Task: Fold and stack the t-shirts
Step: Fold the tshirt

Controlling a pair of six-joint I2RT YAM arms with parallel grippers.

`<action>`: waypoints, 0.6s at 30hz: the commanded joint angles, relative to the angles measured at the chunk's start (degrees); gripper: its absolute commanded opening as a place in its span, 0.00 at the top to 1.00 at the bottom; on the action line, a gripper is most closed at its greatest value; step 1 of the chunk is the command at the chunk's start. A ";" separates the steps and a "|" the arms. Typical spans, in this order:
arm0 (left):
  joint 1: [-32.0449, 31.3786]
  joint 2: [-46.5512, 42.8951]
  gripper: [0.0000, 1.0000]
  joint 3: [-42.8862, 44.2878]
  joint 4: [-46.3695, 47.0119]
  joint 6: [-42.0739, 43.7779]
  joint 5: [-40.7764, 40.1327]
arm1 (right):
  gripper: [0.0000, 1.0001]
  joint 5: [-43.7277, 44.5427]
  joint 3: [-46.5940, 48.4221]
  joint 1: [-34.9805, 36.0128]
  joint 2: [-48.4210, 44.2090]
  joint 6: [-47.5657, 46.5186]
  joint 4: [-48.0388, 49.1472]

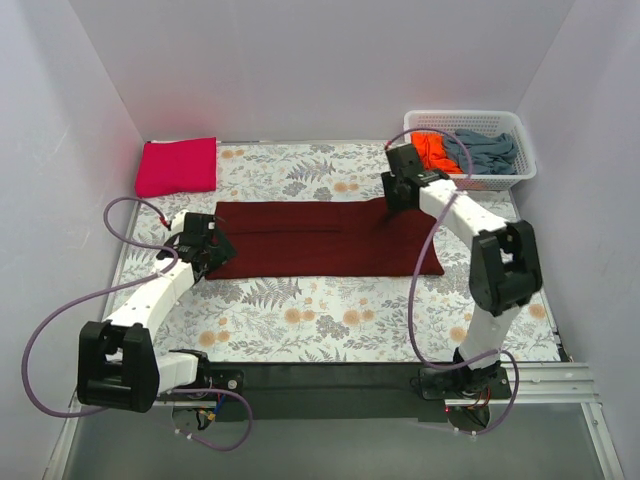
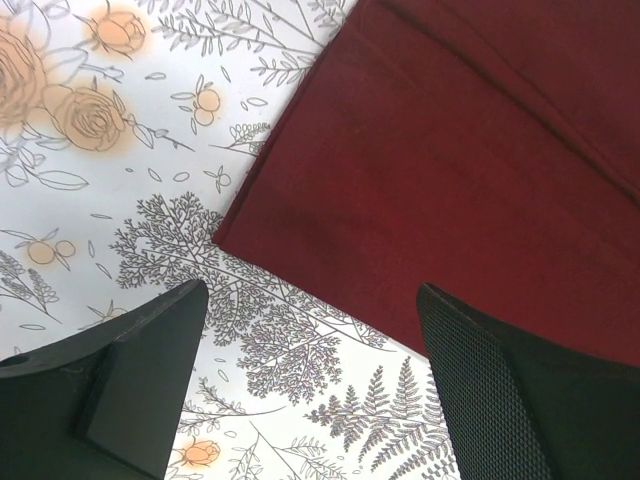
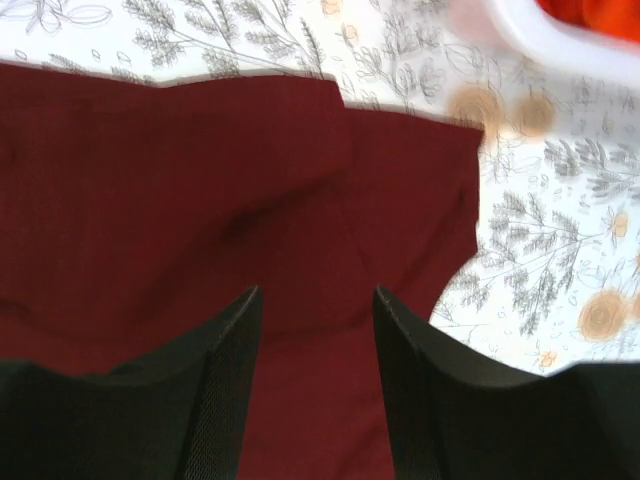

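Note:
The dark maroon t-shirt (image 1: 325, 238) lies flat as a long folded band across the middle of the table. My left gripper (image 1: 207, 243) is open and empty just over its left end; in the left wrist view (image 2: 312, 292) the shirt's corner (image 2: 460, 180) lies ahead of the fingers. My right gripper (image 1: 398, 192) is open over the shirt's far right part; the maroon cloth (image 3: 220, 200) fills the right wrist view between the fingers (image 3: 315, 295). A folded magenta-pink t-shirt (image 1: 178, 165) lies at the far left. The orange t-shirt (image 1: 432, 150) and the grey-blue t-shirt (image 1: 485, 152) lie in the basket.
A white lattice basket (image 1: 500, 180) stands at the far right corner; its rim shows in the right wrist view (image 3: 560, 40). The floral table cloth (image 1: 330, 310) covers the table. Pale walls close in the back and both sides.

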 commanded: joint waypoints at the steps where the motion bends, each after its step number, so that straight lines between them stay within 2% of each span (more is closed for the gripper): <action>1: -0.10 1.48 0.16 2.80 -0.43 -1.14 1.52 | 0.45 -6.50 -10.37 -4.71 -11.79 6.05 0.47; 4: -0.01 3.67 0.18 4.82 -1.04 -1.32 1.00 | 0.45 -13.00 -21.00 -9.00 -18.56 7.90 2.84; 10: 0.34 9.20 0.20 8.24 -1.57 -2.81 1.79 | 0.43 -25.66 -34.62 -19.37 -26.74 11.23 9.59; 13: 0.69 12.89 0.20 9.39 -1.66 -3.07 2.58 | 0.43 -30.50 -38.33 -22.72 -28.42 12.12 14.08; 18: 1.66 16.68 0.20 9.57 -1.75 -3.16 4.07 | 0.46 -36.48 -41.68 -26.25 -26.14 11.77 17.08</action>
